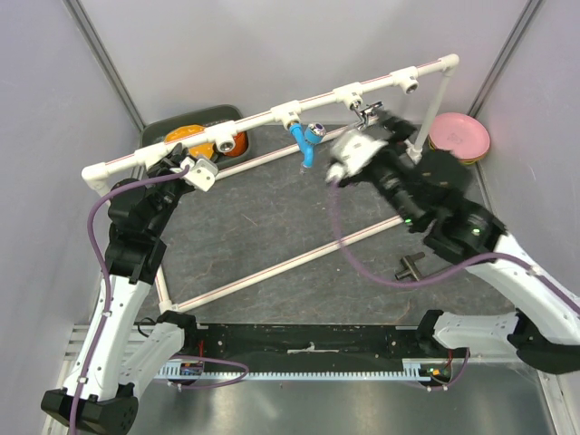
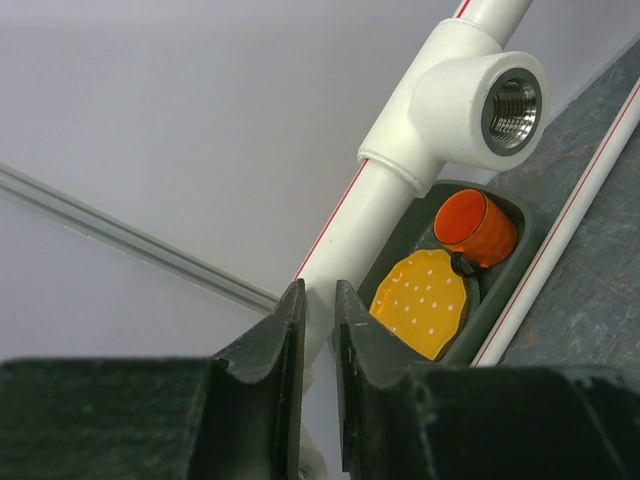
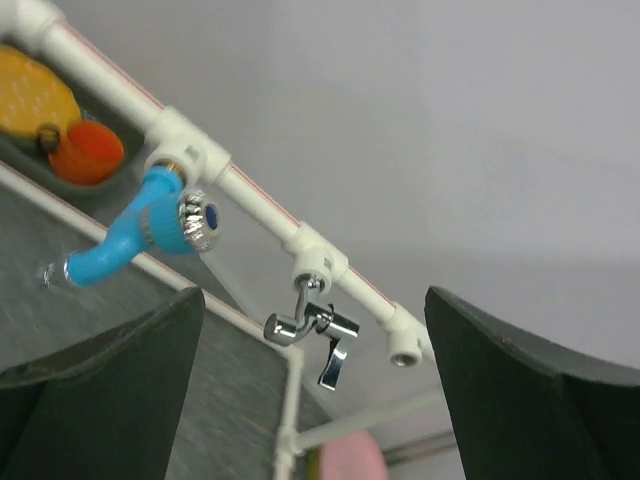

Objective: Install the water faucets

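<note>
Blue faucet (image 1: 308,143) & chrome faucet (image 1: 367,111) both on the pipe frame (image 1: 254,122).

Top view: blue faucet hangs from a middle tee and chrome faucet from the next tee to the right. Right pincer (image 1: 347,152), blurred, is just below, btwn the two. Left pincer (image 1: 199,170) is at the frame's left part, near the dark tray (image 1: 204,113). Pink plates (image 1: 460,136) sit back right, and a black T-shaped part (image 1: 408,265) lies on the surface (image 1: 272,208). L wrist: fingers (image 2: 285,340) leave only a thin slit w/ nothing clearly gripped. The pipe runs past behind them up to a threaded tee (image 2: 470,105). An orange cup (image 2: 475,228) & a yellow dotted piece (image 2: 420,300) are in the tray. R wrist: fingers (image 3: 110,380) are far apart w/ nothing held. Blue faucet is seated in its tee, chrome faucet hangs w/ lever down, and both are well ahead of the pincer.
</note>
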You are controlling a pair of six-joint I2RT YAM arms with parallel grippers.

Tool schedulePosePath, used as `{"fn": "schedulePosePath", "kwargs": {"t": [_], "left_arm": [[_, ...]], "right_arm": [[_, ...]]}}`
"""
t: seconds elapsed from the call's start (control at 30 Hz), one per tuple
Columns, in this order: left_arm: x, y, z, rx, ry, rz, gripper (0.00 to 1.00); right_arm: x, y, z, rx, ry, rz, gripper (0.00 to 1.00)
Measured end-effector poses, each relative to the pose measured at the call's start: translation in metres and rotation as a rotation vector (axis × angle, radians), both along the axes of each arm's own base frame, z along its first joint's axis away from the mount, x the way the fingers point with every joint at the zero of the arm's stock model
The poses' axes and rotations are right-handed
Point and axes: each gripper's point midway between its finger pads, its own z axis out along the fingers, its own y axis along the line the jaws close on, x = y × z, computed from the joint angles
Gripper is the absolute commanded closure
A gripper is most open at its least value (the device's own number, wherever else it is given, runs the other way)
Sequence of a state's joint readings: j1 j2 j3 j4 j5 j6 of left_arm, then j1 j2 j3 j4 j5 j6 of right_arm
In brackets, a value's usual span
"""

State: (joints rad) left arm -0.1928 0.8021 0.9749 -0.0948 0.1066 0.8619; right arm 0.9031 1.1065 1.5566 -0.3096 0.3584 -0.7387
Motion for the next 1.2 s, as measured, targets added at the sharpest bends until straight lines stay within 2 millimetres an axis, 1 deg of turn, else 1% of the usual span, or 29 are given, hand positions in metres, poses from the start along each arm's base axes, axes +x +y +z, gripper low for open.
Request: {"fn": "schedulePosePath", "kwargs": {"t": [0.1, 0.13, 0.17, 0.23, 0.27, 0.33, 0.4, 0.53, 0.63, 0.8, 1.03, 1.2], "left_arm": [[0.0, 0.0, 0.0, -0.001, 0.0, 0.0, 0.98], [0.0, 0.0, 0.0, -0.001, 0.0, 0.0, 0.98], [0.0, 0.0, 0.0, -0.001, 0.0, 0.0, 0.98], [0.0, 0.0, 0.0, -0.001, 0.0, 0.0, 0.98], [0.0, 0.0, 0.0, -0.002, 0.001, -0.001, 0.98], [0.0, 0.0, 0.0, -0.002, 0.001, 0.0, 0.98], [0.0, 0.0, 0.0, -0.002, 0.0, -0.001, 0.98], [-0.001, 0.0, 0.001, -0.005, -0.001, -0.001, 0.98], [-0.001, 0.0, 0.001, -0.007, -0.001, -0.001, 0.98], [-0.002, 0.0, 0.001, -0.01, 0.001, 0.0, 0.98], [-0.002, 0.0, 0.0, -0.012, 0.003, -0.001, 0.98], [-0.003, 0.0, 0.0, -0.013, 0.003, -0.002, 0.98]], "right_arm": [[0.004, 0.031, -0.03, -0.298, -0.056, -0.034, 0.02], [0.006, 0.042, -0.043, -0.399, -0.075, -0.039, 0.02], [0.007, 0.05, -0.055, -0.48, -0.089, -0.044, 0.02], [0.008, 0.065, -0.082, -0.697, -0.135, -0.072, 0.02], [0.008, 0.069, -0.09, -0.766, -0.151, -0.081, 0.02], [0.008, 0.075, -0.099, -0.892, -0.199, -0.121, 0.02], [0.01, 0.079, -0.102, -0.98, -0.247, -0.162, 0.02], [0.016, 0.08, -0.098, -1.068, -0.309, -0.242, 0.02], [0.02, 0.084, -0.092, -1.093, -0.336, -0.287, 0.02], [0.029, 0.087, -0.096, -1.131, -0.347, -0.314, 0.02], [0.049, 0.078, -0.103, -1.163, -0.322, -0.355, 0.02], [0.058, 0.078, -0.109, -1.178, -0.313, -0.361, 0.02]]}}
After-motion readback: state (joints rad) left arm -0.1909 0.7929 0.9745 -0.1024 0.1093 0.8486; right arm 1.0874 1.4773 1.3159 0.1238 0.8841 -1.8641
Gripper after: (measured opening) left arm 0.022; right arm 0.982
